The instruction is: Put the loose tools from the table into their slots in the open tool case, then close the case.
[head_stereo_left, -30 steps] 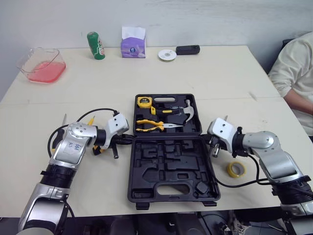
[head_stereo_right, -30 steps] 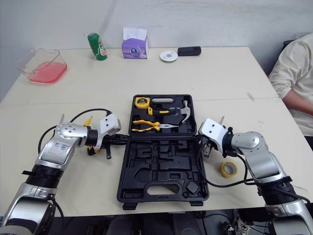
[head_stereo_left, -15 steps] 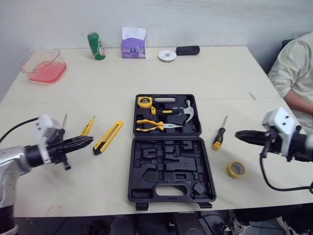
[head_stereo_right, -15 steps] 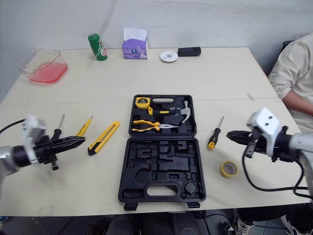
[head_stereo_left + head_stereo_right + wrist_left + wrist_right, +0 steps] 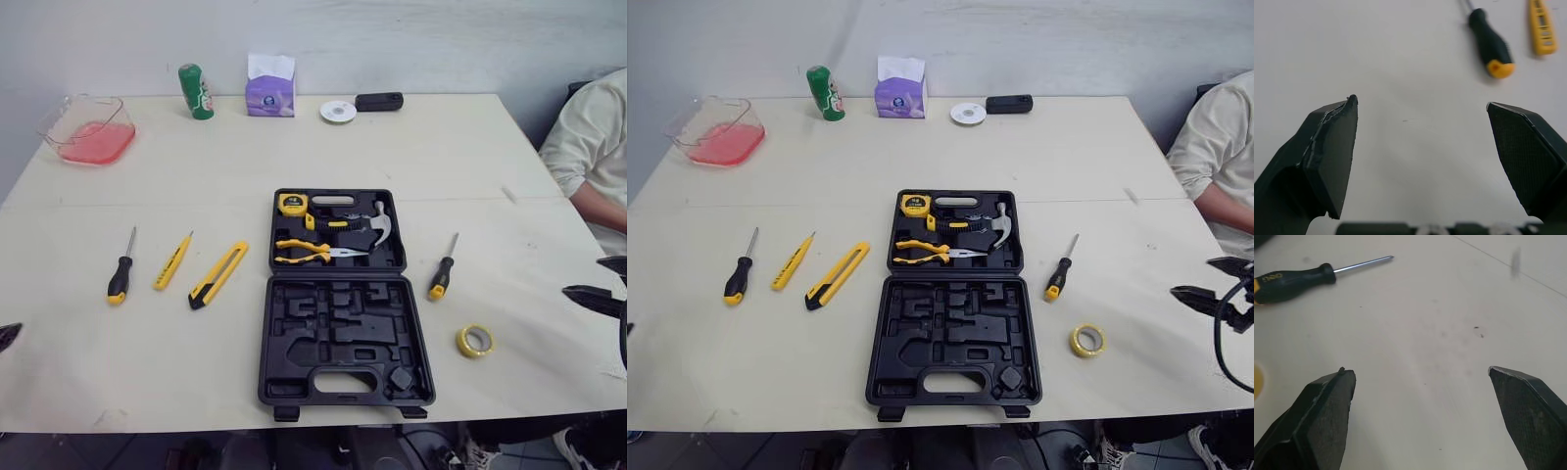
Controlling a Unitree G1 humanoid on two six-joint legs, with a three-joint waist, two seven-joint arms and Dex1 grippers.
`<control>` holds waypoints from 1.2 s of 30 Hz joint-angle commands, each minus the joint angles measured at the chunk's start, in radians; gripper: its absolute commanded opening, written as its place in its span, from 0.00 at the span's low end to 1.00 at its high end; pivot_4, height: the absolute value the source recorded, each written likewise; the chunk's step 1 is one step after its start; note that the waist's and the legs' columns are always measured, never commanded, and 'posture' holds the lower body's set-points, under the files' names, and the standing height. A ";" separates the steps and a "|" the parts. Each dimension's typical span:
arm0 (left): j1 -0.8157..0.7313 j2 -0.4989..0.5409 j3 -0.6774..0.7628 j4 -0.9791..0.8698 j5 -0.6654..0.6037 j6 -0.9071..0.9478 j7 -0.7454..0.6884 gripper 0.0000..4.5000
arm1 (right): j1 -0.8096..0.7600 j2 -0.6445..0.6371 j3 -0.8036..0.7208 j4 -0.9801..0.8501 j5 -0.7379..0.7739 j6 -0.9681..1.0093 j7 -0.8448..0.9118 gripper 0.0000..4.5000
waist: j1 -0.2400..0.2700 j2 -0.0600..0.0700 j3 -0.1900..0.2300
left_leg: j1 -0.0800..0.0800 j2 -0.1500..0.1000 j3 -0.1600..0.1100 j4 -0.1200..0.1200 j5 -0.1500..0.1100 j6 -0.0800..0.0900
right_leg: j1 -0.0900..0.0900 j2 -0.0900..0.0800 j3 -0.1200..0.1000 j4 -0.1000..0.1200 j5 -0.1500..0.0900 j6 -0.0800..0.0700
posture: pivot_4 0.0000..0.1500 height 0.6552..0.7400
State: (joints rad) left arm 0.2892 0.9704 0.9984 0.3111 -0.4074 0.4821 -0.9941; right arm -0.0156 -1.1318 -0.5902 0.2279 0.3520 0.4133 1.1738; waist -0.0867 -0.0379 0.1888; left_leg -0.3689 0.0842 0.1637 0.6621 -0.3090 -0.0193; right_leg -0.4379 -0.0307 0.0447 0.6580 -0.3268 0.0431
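The black tool case (image 5: 338, 328) lies open mid-table. Its far half holds a tape measure (image 5: 291, 204), pliers (image 5: 313, 252) and a hammer (image 5: 364, 223); its near half shows bare moulded slots. Left of it lie a black-and-orange screwdriver (image 5: 120, 277), a slim yellow tool (image 5: 172, 261) and a yellow utility knife (image 5: 218, 275). To the right lie a second screwdriver (image 5: 442, 276) and a yellow tape roll (image 5: 474, 341). My right gripper (image 5: 1193, 276) hangs open at the table's right edge. My left gripper (image 5: 1422, 110) stands wide open over bare table near the left screwdriver (image 5: 1490, 46).
Along the far edge stand a clear container with pink liquid (image 5: 85, 128), a green can (image 5: 194, 91), a purple tissue box (image 5: 268, 86), a white disc (image 5: 338, 111) and a black box (image 5: 378, 101). A person's sleeve (image 5: 593, 147) is at the right.
Both arms have drawn back from the case's sides out to the table's left and right edges. Both grippers have gone from shut to open.
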 commanded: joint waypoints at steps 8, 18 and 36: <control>-0.091 -0.112 -0.114 -0.276 -0.102 0.173 0.183 0.99 | -0.055 0.050 0.055 -0.234 0.114 0.087 -0.046 1.00 | 0.000 0.000 0.000 | 0.000 0.000 0.000 -0.001 0.000 0.000 | 0.000 0.000 0.000 0.001 0.010 0.017 | 1.00 0.82; -0.253 -0.164 -0.240 -0.526 -0.135 0.553 0.495 0.99 | -0.320 0.259 0.262 -0.649 0.434 0.362 -0.219 1.00 | 0.001 0.000 0.000 | -0.001 0.001 -0.001 0.000 0.003 -0.007 | 0.000 0.003 0.000 0.003 0.010 0.018 | 1.00 0.82; -0.429 -0.150 -0.547 -0.223 0.022 0.385 0.504 0.59 | -0.692 0.431 0.556 -0.649 0.506 0.362 -0.166 1.00 | 0.015 -0.002 -0.003 | -0.002 0.000 -0.003 0.001 0.005 -0.006 | -0.001 0.000 -0.002 0.005 0.010 0.017 | 1.00 0.82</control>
State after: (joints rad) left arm -0.1391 0.8316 0.4683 0.0653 -0.3872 0.8592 -0.4846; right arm -0.6876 -0.7050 -0.0243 -0.4160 0.8540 0.7923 1.0089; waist -0.0721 -0.0401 0.1858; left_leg -0.3707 0.0841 0.1606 0.6632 -0.3043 -0.0251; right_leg -0.4388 -0.0301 0.0421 0.6630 -0.3166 0.0598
